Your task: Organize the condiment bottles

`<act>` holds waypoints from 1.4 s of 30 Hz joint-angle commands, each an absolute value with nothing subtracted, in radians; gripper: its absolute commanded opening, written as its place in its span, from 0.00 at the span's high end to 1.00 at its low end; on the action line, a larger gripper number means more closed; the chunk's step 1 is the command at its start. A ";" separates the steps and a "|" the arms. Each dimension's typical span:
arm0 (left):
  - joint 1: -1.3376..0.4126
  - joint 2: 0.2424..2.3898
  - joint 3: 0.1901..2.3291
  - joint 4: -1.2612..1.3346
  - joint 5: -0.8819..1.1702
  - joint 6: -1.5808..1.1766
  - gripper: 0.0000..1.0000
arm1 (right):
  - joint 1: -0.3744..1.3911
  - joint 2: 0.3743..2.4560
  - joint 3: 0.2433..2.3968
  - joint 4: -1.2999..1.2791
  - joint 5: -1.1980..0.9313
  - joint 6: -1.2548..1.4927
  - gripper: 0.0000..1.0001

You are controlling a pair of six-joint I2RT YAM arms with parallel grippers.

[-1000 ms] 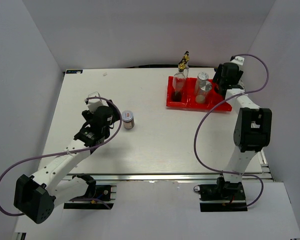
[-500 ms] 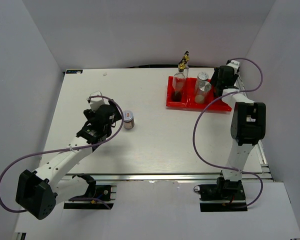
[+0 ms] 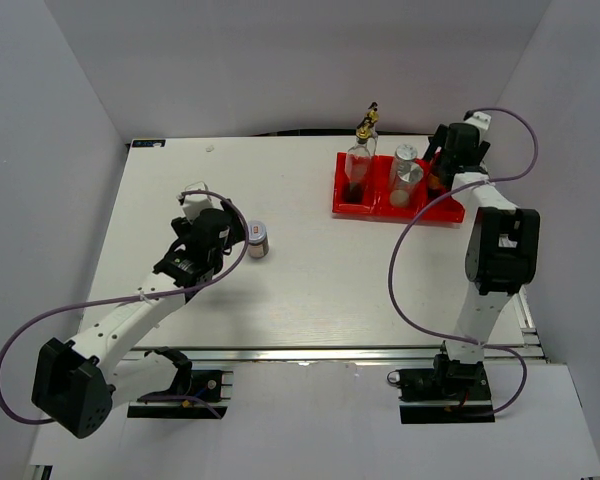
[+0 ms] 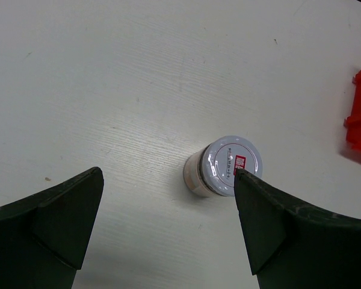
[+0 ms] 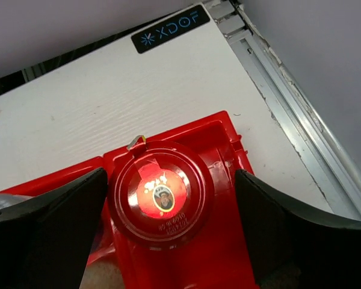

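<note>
A silver-lidded jar [image 3: 257,240] [image 4: 225,165] stands alone on the white table, just right of my left gripper [image 3: 230,238] [image 4: 168,220]. That gripper is open, and the jar sits ahead of its right fingertip [image 4: 262,211]. The red tray [image 3: 352,206] holds a glass bottle [image 3: 358,170] in its left compartment, with a second glass bottle [image 3: 370,120] right behind. Two silver-capped shakers [image 3: 407,170] stand in the middle compartment. A red-lidded jar [image 5: 161,192] rests in the right compartment. My right gripper [image 3: 443,172] [image 5: 168,226] is open around it, with a gap on each side.
The tray's far rim [image 5: 228,123] lies close to the table's back right corner. A metal rail [image 5: 289,114] runs along the right edge. White walls enclose the table on the left, back and right.
My right gripper has opened and let go of the red-lidded jar, which now stands in the tray. My left gripper has edged slightly toward the silver-lidded jar.
</note>
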State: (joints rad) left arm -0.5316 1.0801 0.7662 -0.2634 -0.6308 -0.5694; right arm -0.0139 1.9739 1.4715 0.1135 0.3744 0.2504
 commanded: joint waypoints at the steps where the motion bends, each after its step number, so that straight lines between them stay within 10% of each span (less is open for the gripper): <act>1: -0.525 1.097 0.808 -0.247 -0.574 -0.569 0.02 | -0.023 1.820 1.514 0.095 0.356 0.236 0.11; 27: -0.526 1.495 0.923 -0.129 -0.310 -0.410 0.03 | 0.078 1.097 0.822 0.081 -0.103 0.413 0.11; 38: -0.526 1.577 1.005 -0.143 -0.285 -0.377 0.54 | 0.290 0.965 0.700 0.032 -0.235 0.218 0.11; 42: -0.526 1.589 1.035 -0.182 -0.273 -0.368 0.91 | 0.313 0.976 0.664 0.054 -0.328 0.141 0.11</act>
